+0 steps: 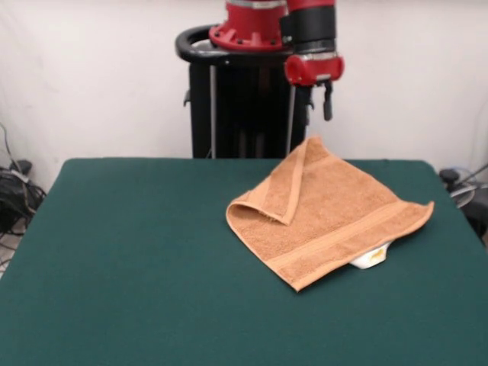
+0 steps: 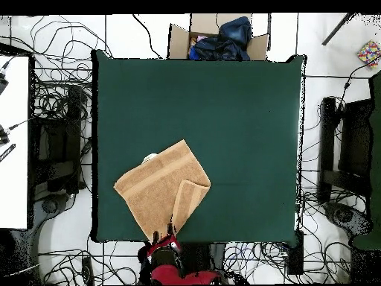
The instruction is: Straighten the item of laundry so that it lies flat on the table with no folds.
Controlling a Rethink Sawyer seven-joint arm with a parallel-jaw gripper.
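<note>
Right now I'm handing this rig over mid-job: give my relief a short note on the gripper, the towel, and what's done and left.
Gripper: raised above the table's far edge, holding nothing; open.
Towel: on the green table, near the robot's side, set diagonally. One corner flap is folded over on top; a white object pokes out beneath an edge.
Done: towel mostly spread.
Left: unfold that flap and smooth it flat.

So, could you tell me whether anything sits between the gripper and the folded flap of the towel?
Nothing visible does. The gripper hangs above the towel's far corner, with only open air below it. The folded flap lies on top of the towel, uncovered, and the table around it holds nothing else but the white object.
</note>
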